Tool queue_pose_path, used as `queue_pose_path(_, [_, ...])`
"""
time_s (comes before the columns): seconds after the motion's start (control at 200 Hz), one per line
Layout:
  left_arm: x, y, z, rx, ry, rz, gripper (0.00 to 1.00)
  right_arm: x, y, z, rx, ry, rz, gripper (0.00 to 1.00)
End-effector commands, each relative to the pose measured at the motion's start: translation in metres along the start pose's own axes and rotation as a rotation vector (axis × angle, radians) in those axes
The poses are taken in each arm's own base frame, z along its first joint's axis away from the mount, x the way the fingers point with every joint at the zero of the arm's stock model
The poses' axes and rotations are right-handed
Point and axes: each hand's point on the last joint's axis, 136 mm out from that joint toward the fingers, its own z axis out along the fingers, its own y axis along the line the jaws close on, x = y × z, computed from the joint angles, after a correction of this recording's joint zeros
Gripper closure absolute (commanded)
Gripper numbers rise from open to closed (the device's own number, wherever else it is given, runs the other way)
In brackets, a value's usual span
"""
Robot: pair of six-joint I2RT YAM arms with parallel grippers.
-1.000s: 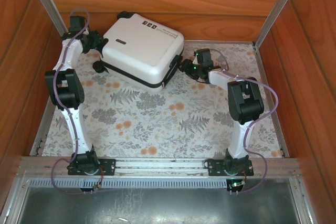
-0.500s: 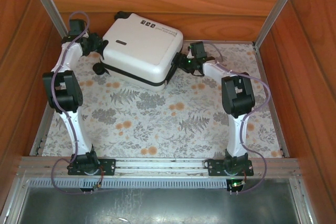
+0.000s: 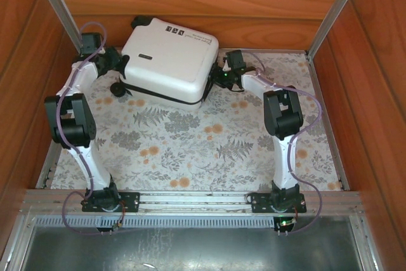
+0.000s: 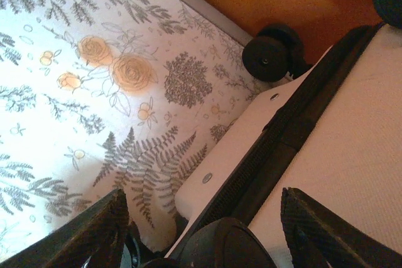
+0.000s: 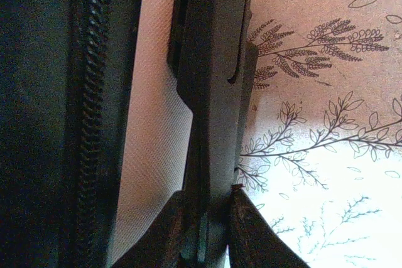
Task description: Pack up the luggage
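the luggage (image 3: pixel 168 61) lies flat and shut on the floral cloth (image 3: pixel 190 150), toward 11 o'clock of the table and close to the back wall, its glossy white shell up. the right gripper (image 3: pixel 222 75) sits at the case's 3 o'clock side. in the right wrist view its fingers are drawn nearly together, pinching a black bar that seems to be the side handle (image 5: pixel 217 61), though the close, dark view leaves that a little unsure; the zipper (image 5: pixel 94 92) runs just beside it. the left gripper (image 3: pixel 117 65) is at the case's 9 o'clock side near a wheel (image 4: pixel 267 51), jaws part shut around it, with the black seam of the case lying between its fingers. the step in hand looks like taking hold of the closed case from both sides, to shift or turn it. the next move calls for the right hold to be firm before any pull, and for the left to close on the wheel or brace against it, so the case does not swing on its wheels.
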Motion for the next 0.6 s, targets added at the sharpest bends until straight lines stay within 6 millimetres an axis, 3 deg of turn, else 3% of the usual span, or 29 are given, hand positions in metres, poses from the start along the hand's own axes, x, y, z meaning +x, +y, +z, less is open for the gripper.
queue_pose_path(0.0, [0.107,0.006,-0.007,-0.022,0.338,0.056,0.34,0.071,-0.012,0.019,0.090,0.185,-0.092,0.99])
queue_pose_path(0.155, [0.118,0.015,-0.036,-0.054,0.311,0.046,0.34,0.090,0.002,0.001,0.092,0.207,-0.162,1.00])
queue_pose_path(0.33, [0.116,0.020,-0.071,-0.070,0.238,0.052,0.35,0.116,0.011,-0.022,0.079,0.220,-0.185,1.00])
queue_pose_path(0.465, [0.103,0.025,-0.098,-0.105,0.137,0.065,0.33,0.137,0.008,-0.038,0.086,0.222,-0.178,1.00])
queue_pose_path(0.595, [0.076,0.031,-0.140,-0.166,-0.034,0.086,0.31,0.140,-0.002,-0.055,0.114,0.169,-0.172,0.97])
